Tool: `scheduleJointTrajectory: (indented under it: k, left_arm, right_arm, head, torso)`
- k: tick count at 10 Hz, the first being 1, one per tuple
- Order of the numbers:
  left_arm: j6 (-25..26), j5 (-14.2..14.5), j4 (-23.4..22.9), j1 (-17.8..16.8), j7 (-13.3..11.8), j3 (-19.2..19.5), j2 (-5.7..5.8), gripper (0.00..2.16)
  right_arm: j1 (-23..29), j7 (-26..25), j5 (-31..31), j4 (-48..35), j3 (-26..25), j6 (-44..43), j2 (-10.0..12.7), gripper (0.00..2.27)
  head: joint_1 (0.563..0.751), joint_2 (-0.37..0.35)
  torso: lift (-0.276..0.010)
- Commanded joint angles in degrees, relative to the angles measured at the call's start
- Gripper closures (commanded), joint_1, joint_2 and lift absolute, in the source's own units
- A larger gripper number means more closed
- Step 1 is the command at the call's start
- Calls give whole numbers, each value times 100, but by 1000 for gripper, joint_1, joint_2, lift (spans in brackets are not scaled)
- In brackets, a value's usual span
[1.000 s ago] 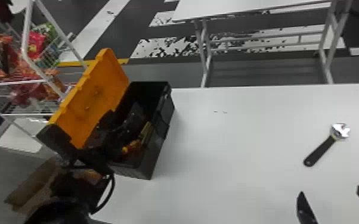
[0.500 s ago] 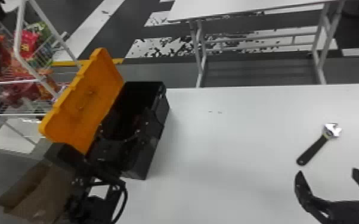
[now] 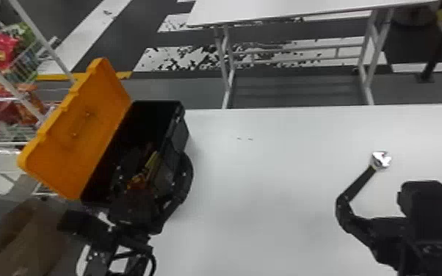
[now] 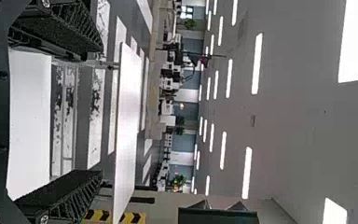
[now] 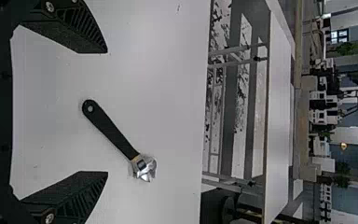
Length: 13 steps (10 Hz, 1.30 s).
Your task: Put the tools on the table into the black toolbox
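Head view, left to right: the black toolbox [image 3: 181,130] stands on the white table [image 3: 268,205], its orange lid [image 3: 80,128] open and some yellow and orange items [image 3: 145,174] inside. The left gripper [image 3: 152,169] overlaps its near part, fingers spread and empty. Farther right, the adjustable wrench [image 3: 381,160] lies on the table by the right gripper [image 3: 372,199], whose fingers are parted, grasping nothing.

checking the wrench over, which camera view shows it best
The right wrist view: the adjustable wrench lies there whole, handle to metal head, uncovered. The head view shows the metal head, but the handle's end runs into the black right gripper. The left wrist view faces the far table and ceiling.
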Motion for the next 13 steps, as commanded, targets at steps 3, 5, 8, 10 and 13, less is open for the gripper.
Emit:
scheduleJointTrajectory:
  k: [3,5,8,10,13]
  left_arm:
    - [-384,-106,217,109,3,-337,132,73]
    - [-419,-176,278,144,-6,-442,176,76]
    - [-402,-194,331,135,-15,-486,185,76]
    - [-384,-194,366,100,-6,-512,228,76]
    - [-349,-176,410,73,-6,-530,299,76]
  right_arm:
    - [-528,-158,-210,388,-348,270,260,83]
    - [-870,-334,-447,766,-515,234,265,83]
    - [-1152,-492,-632,1153,-524,94,265,87]
    - [-1345,-536,-816,1381,-489,94,265,87]
    - [-1556,-536,-1089,1733,-489,-82,265,90]
  head:
    - [695,185]
    - [695,133]
    - [695,94]
    - [695,94]
    - [695,104]
  torso:
    - [-75]
    - [-75]
    - [-75]
    - [-75]
    - [-75]
